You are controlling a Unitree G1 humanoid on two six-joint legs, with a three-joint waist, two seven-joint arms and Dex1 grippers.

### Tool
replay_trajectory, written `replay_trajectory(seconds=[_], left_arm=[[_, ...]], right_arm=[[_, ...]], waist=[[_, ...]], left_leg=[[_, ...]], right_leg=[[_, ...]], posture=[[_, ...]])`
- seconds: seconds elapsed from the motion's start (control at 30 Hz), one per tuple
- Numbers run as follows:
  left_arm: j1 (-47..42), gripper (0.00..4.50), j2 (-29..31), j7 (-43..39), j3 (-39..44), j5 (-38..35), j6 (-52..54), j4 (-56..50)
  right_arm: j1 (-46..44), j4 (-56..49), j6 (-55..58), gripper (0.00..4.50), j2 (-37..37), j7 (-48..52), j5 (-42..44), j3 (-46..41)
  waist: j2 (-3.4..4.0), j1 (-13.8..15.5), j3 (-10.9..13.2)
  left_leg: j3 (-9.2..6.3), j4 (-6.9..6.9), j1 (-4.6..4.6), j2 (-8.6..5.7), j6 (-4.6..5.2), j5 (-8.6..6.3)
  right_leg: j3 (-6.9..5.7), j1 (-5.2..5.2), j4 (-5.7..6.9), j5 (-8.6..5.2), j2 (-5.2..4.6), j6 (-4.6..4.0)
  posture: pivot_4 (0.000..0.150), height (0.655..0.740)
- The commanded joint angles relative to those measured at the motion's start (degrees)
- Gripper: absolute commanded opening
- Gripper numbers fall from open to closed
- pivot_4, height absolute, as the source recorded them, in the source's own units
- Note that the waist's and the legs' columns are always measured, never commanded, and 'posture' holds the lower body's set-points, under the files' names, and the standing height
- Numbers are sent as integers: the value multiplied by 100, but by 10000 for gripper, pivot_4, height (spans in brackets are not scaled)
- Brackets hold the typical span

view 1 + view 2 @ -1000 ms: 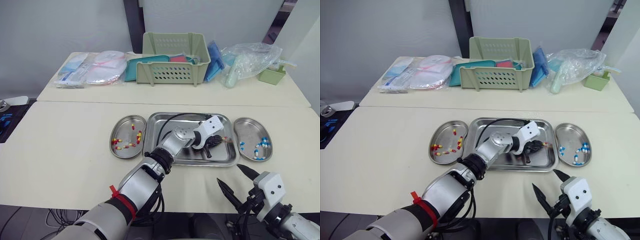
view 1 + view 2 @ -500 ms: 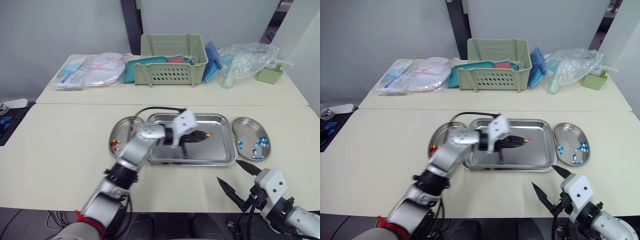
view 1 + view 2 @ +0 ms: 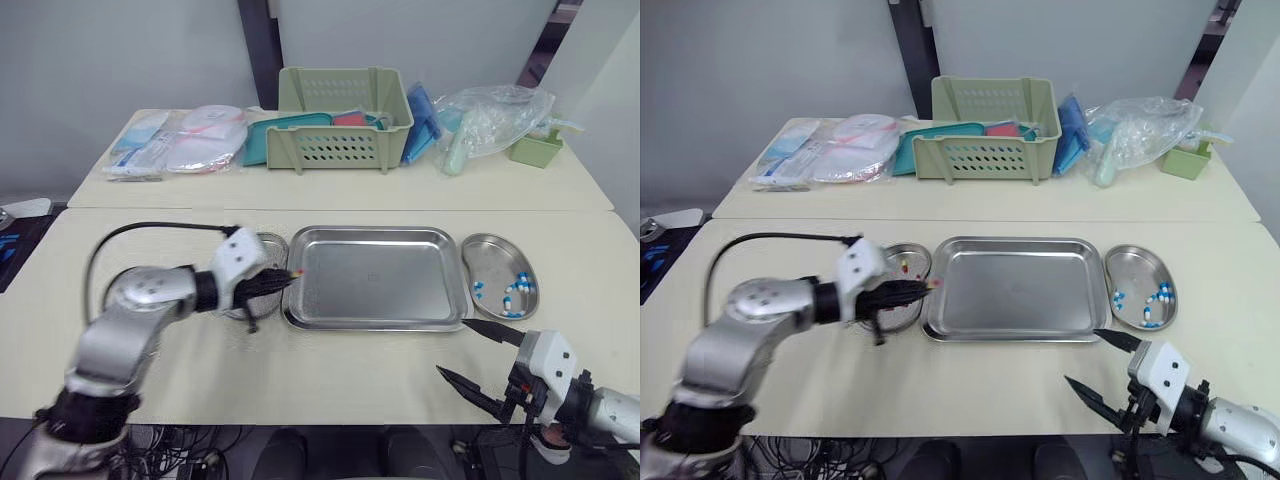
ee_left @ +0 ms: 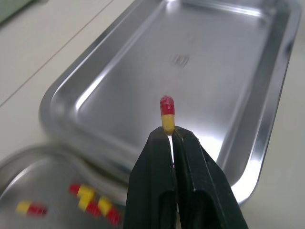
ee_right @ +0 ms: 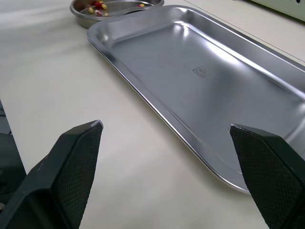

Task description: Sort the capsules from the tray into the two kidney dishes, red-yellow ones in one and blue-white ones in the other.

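Observation:
My left gripper (image 3: 288,276) is shut on a red-yellow capsule (image 4: 167,113), pinched by its yellow end with the red end sticking out. It hangs over the seam between the left kidney dish (image 4: 28,171) and the steel tray (image 3: 375,278). Several red-yellow capsules (image 4: 93,202) lie in that dish. The tray's floor shows as bare metal. The right kidney dish (image 3: 495,240) holds several blue-white capsules (image 3: 515,288). My right gripper (image 3: 452,347) is open, low over the table's front edge, near the tray's front right corner.
A green basket (image 3: 345,115) stands on the far table, with flat packets (image 3: 180,140) to its left. To its right are a plastic bag (image 3: 490,115) and a small green box (image 3: 533,150). A black cable (image 3: 150,228) loops above my left arm.
My left gripper has carried the red-yellow capsule from the tray's right side leftward to the left dish's edge. The right gripper has stayed open and low. The camera shifted slightly.

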Motion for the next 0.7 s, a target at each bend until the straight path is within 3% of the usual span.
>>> replay_trajectory(seconds=[0.03, 0.43, 0.53, 0.7], left_arm=[[293, 232, 261, 110, 445, -85, -10, -299], [416, 232, 107, 818, 514, -3, -102, 449], [367, 6483, 94, 862, 562, -99, -48, 520], [308, 22378, 152, 843, 598, -275, 3, 436]], right_arm=[[-312, 34, -167, 45000, -84, 303, 183, 148], [-843, 284, -243, 45000, -29, 428, 120, 638], [-850, 275, -250, 45000, -25, 420, 121, 653], [-846, 275, -271, 45000, -18, 414, 120, 657]], waist=[[-3, 34, 1], [-11, 48, 5], [-11, 48, 5], [-11, 48, 5]], left_leg=[[1, 1, -1, -1, 0, 0], [-1, 0, -6, -2, 0, 0], [-2, 0, -6, -1, 0, 0], [-2, 0, -5, -1, 0, 0]], right_leg=[[0, 0, -1, 0, -1, 0], [-3, -3, -3, 0, -2, 0], [-4, -3, -2, 0, -2, 0], [-3, -4, -2, 0, -2, 0]], posture=[[1500, 7390], [1500, 7390], [1500, 7390], [1500, 7390]])
